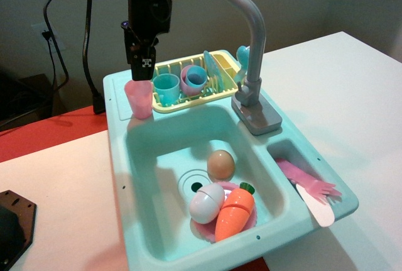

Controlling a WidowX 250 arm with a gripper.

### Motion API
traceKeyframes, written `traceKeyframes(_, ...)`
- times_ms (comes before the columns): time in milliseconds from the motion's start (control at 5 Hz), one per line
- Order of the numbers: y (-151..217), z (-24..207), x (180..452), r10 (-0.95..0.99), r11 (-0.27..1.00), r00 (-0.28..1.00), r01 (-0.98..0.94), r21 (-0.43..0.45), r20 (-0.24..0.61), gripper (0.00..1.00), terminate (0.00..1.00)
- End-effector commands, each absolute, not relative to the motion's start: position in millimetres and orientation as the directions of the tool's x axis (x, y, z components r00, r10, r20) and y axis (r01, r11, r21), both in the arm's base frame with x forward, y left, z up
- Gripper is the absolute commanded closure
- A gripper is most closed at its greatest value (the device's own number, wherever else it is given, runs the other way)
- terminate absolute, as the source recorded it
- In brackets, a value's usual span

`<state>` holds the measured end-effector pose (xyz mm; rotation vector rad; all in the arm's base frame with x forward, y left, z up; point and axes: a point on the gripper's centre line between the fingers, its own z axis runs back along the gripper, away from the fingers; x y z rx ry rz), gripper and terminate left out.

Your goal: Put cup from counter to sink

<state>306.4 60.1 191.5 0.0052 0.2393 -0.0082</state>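
Note:
The translucent pink cup (139, 99) stands upright at the back left of the light-teal counter (119, 104), right at the basin's rim. My black gripper (143, 76) comes straight down onto the cup's rim, and its fingers are open. The cup's base is at counter level, and it is not lifted. The deep teal sink (163, 158) with its ringed drain (195, 183) lies just in front of the cup and below it.
In the sink lie a tan egg (221, 164), a white egg (206, 202) and a toy carrot (235, 211) on a pink plate. The yellow dish rack (220, 88) holds a teal cup (166, 87) and a pink-and-blue mug (194, 78). The grey faucet (251, 63) stands to the right. A pink fork (308, 183) lies in the side compartment.

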Motion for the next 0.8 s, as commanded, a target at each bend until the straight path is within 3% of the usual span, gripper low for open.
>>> traceKeyframes(0, 60, 191, 306, -0.007, 1.000, 0.971, 0.009, 0.004, -0.237, 0.00, 0.00)
traceKeyframes(600, 95, 179, 297, 0.026, 0.999, 0.964, -0.018, 0.033, -0.263, 0.00, 0.00)
